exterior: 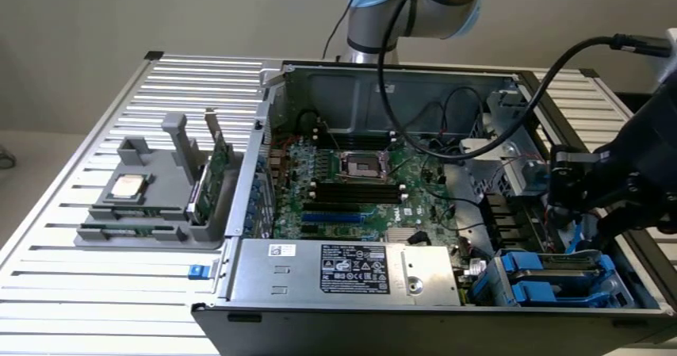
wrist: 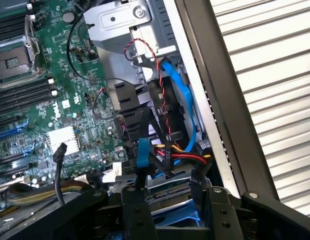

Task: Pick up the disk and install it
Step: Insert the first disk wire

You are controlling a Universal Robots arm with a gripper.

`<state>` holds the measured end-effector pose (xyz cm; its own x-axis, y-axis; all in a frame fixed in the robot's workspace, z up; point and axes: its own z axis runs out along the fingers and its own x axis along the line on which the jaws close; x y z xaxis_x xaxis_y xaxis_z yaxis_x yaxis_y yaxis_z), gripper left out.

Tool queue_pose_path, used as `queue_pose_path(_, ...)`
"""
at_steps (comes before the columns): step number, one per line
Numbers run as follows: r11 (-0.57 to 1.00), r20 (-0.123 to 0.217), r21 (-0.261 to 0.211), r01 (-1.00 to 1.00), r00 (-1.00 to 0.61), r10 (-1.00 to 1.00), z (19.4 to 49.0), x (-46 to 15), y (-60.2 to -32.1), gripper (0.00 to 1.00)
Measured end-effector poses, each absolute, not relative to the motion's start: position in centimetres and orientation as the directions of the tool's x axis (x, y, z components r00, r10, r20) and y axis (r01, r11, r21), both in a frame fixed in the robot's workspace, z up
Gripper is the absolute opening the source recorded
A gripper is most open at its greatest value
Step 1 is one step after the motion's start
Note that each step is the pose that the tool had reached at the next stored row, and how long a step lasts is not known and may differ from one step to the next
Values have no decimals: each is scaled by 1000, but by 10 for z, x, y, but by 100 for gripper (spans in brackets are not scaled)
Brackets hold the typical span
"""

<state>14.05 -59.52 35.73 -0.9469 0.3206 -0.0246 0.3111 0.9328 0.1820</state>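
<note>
**One disk, seated in the drive bay**

There is one disk (wrist: 170, 189), and it sits in the drive bay below the two fingers (wrist: 136, 215) of the gripper (wrist: 174, 200). The fingers are part open and do not hold it. It is at the corner of the open case (exterior: 423, 324) where the drive bay (exterior: 550, 281) lies, on the exterior view's right.

Its connector edge points away from the wrist, towards the cables in the bay. Its long axis runs along the line of the gripper's reach. Only that leading end can be seen: a thin dark connector strip with blue bracket plastic beneath it. The label side is hidden.

Just beyond that edge are one flat blue cable (wrist: 182, 95) and one red, yellow and black wire bundle (wrist: 180, 157).

Further out, the case holds one green motherboard (exterior: 360, 189) and one silver power supply (exterior: 349, 270). On the slatted table (exterior: 106, 308), at the exterior view's left, one grey holder (exterior: 138, 213) carries one CPU chip (exterior: 127, 185) and one upright green card (exterior: 219, 174).
</note>
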Motion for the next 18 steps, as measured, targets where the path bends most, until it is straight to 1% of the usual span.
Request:
queue_pose_path(4, 928, -40, 198, 316, -943, 329, 357, 136, -593, 48)
queue_pose_path(14, 919, -115, 231, 318, -930, 350, 356, 134, -590, 48)
queue_pose_path(18, 917, -127, 233, 325, -924, 360, 356, 131, -590, 48)
